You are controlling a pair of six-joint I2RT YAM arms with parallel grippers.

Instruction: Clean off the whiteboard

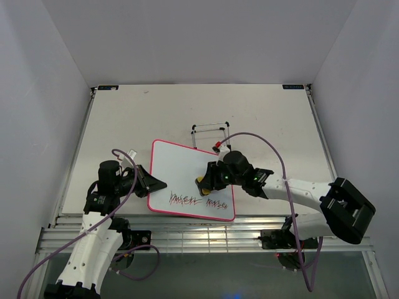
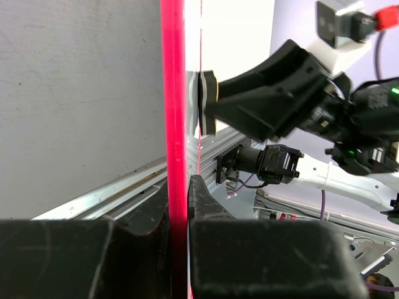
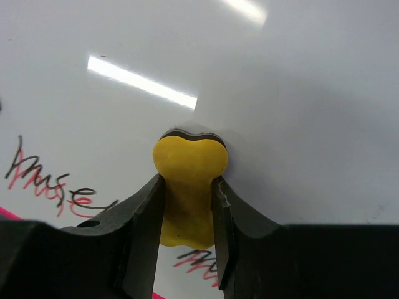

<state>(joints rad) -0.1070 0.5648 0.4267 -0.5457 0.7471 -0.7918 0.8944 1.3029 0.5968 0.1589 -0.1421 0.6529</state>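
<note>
You have no readable word here. Along the 6 o'clock edge of the whiteboard point(image 1: 181, 171) run black and red marker scribbles point(image 1: 199, 200), none legible. Two small dark labels point(image 1: 107, 88) at the table's point(image 1: 262, 118) 11 and 1 o'clock corners are too small to read.

— What colours on the whiteboard point(image 1: 184, 168)?
— White, with a thin pink-red frame point(image 2: 173, 124) and black and red scribbles point(image 1: 199, 200).
— The eraser point(image 3: 190, 165)?
— Yellow, with a black layer beneath.
— And the tabletop point(image 1: 124, 118)?
— Pale grey; the cables point(image 1: 248, 133) over it are purple.
</note>
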